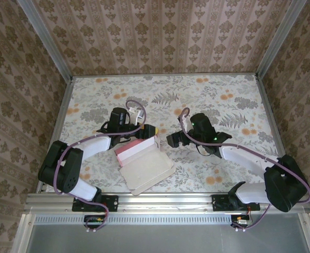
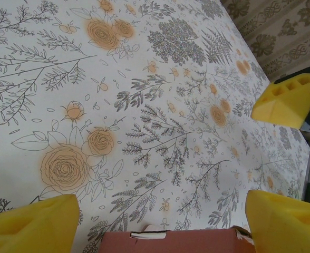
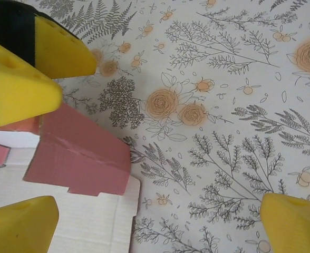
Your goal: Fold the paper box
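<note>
Fig. Salmon-pink and off-white thin card box (image 1: 143,161), half-formed, lying near-centre on the floral surface (image 1: 223,95). My left fingers (image 2: 34,224) stand wide astride its raised pink wall, apparently to steady it. My right fingers (image 3: 294,224) gape wide and empty beside its corner.

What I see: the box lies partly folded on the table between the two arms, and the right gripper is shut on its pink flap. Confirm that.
Not quite. The right gripper is open, its fingers wide apart and gripping nothing, near the box; the right wrist view shows it. The rest stands.
</note>
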Tool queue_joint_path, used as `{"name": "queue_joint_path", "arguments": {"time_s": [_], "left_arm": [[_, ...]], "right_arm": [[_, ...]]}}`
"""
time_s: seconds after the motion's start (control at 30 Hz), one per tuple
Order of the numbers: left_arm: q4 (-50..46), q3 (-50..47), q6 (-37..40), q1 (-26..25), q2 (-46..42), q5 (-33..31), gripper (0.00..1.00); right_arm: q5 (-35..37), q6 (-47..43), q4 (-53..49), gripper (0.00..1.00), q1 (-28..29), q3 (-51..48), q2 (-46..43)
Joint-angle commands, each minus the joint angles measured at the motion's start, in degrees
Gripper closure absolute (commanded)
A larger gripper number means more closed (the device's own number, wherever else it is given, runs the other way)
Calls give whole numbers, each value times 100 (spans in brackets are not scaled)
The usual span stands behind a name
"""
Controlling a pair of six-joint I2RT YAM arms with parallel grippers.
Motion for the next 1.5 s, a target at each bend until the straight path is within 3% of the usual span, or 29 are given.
{"name": "queue_joint_path", "arguments": {"time_s": [0.0,0.13,0.53,0.9,1.47], "left_arm": [[-212,137,170,7,50,39,18],[-223,165,159,6,83,63,18],[-206,183,168,2,170,98,18],[-266,388,203,26,387,375,19],[-205,816,82,298,1011,1663,27]], "right_arm": [[-98,-272,622,5,9,-87,278],[-267,-325,1035,17,12,-149,742],[-387,-226,1708,35,314,-197,1312],[-375,-125,2024,40,596,-158,1525],[114,-144,2271,53,808,243,1952]]}}
